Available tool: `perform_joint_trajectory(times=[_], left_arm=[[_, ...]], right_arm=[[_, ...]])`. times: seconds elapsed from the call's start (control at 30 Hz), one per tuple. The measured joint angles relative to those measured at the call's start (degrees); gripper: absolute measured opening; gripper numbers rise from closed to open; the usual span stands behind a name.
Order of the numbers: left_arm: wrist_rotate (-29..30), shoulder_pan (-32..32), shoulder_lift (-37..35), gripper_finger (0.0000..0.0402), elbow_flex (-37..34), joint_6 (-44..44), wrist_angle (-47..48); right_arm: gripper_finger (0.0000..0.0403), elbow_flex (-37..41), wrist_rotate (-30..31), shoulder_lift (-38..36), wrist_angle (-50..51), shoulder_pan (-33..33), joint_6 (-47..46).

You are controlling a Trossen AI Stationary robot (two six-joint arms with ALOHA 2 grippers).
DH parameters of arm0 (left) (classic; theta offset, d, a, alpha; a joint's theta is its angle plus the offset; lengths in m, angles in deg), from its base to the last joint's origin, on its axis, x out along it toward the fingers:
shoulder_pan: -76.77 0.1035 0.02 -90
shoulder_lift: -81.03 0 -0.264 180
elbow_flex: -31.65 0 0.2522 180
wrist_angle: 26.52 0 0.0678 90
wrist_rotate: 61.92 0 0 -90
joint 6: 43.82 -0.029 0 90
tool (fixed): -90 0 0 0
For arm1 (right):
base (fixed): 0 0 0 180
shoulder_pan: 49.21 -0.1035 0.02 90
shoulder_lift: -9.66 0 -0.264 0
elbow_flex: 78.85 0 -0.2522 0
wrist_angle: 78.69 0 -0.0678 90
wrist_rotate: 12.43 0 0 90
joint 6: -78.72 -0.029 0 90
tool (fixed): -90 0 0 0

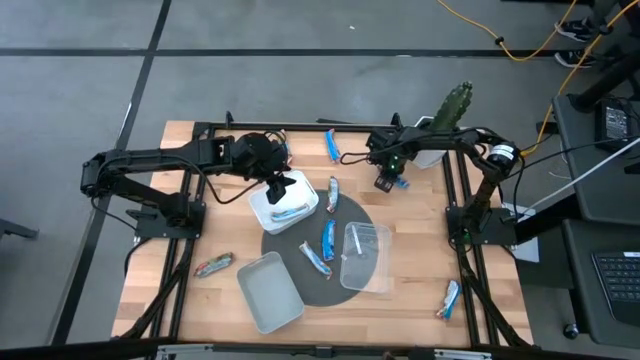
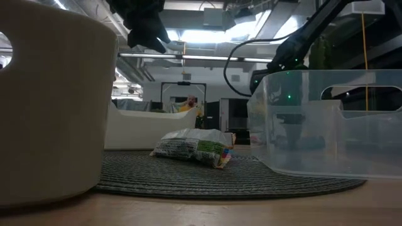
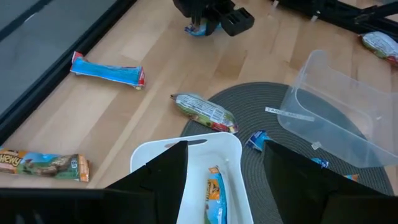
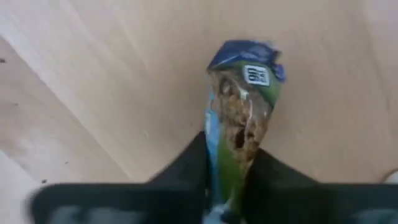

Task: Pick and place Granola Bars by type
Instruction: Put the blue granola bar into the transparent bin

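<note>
My right gripper (image 1: 387, 181) hovers over the far right part of the table, shut on a blue-ended granola bar (image 4: 239, 106). My left gripper (image 1: 283, 188) is open just above a white tub (image 1: 283, 210) that holds a blue bar (image 3: 214, 193); its fingers (image 3: 165, 171) touch nothing. Other blue bars lie flat near the far edge (image 1: 332, 146), at the round mat's rim (image 1: 333, 193), on the mat (image 1: 328, 238) and at the near right corner (image 1: 448, 298). A red-brown bar (image 1: 213, 265) lies flat at the near left. My right gripper pinches the bar's lower part (image 4: 227, 177) between its two fingers, coming from above and pointing down. The fingers lie along the bar. Its blue crimped end (image 4: 245, 62) sticks out past the fingertips toward the wood. Whether that end touches the table I cannot tell.
A clear tub (image 1: 363, 255) and a second pale tub (image 1: 270, 290) sit at the near side of the dark round mat (image 1: 300, 240). Another bar (image 3: 43, 165) lies beyond the white tub. A green plant-like thing (image 1: 452, 103) stands at the far right corner.
</note>
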Motion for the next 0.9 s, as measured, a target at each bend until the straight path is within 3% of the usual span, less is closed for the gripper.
perform_joint_trajectory(times=[0.13, 0.33, 0.5, 0.9], left_arm=[[1.1, 0.0, 0.0, 0.0198, 0.0, -1.0, 0.0], [5.4, 0.1, 0.0, 0.0198, 0.0, -1.4, 0.1], [8.4, 0.1, 0.0, 0.0198, 0.0, -3.3, 0.3], [11.9, 0.1, -0.4, 0.0198, -0.1, -8.5, 0.4]], right_arm=[[0.0036, -1.5, -3.6, -1.0, 1.4, -1.0, -1.4], [0.0065, -6.8, -4.3, -8.5, 3.1, -5.4, -5.0], [0.0037, -10.5, -4.6, -18.7, 2.6, -11.9, -7.6], [0.0035, -12.5, -2.1, -42.9, -1.9, -29.5, -22.8]])
